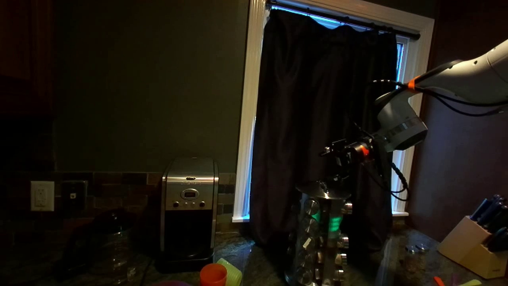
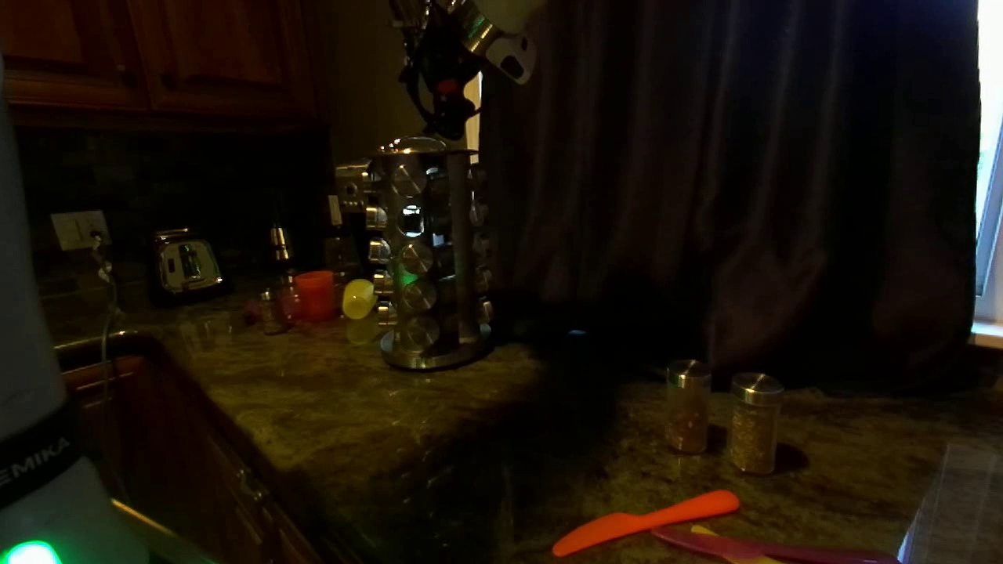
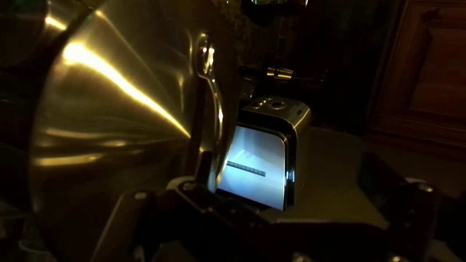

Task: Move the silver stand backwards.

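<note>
Tool spread wide, I hover near the handle atop the stand, presumably to grip there and drag.

In an exterior view the silver stand runs past the bottom edge, its foot cut off; in the wrist view its round top is cropped above. The tips of the fingers are lost in shadow, and whether they touch the stand cannot be told. The robot arm is cut off in both exterior views. The display on the coffee maker is too small to read. The orange cup is cropped below, and a yellow utensil lies partly hidden under a purple knife.
</note>
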Robot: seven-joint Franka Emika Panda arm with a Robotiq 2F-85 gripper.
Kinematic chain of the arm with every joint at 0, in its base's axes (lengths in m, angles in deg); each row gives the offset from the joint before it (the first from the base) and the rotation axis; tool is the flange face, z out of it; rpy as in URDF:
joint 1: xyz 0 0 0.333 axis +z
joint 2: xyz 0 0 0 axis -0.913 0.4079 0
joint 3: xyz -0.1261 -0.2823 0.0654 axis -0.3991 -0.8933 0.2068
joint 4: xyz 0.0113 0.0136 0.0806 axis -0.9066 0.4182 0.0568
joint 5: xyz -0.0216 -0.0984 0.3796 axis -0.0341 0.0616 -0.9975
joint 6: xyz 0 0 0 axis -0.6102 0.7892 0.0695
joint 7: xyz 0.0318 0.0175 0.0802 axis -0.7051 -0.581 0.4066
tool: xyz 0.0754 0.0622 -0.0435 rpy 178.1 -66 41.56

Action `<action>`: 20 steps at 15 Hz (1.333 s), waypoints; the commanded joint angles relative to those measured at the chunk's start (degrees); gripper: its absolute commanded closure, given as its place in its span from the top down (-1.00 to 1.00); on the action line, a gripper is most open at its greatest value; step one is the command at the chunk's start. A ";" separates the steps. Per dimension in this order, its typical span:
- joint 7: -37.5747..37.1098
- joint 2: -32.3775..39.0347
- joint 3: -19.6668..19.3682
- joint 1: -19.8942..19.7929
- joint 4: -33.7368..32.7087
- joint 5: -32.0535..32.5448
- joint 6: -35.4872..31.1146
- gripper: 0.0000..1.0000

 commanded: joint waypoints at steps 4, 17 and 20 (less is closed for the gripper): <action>-1.50 0.20 2.89 -2.80 1.60 -2.14 -4.09 1.00; -6.87 0.63 4.82 -2.42 2.18 -1.86 -2.72 1.00; -6.05 0.53 5.34 -2.02 2.36 -2.76 -1.59 1.00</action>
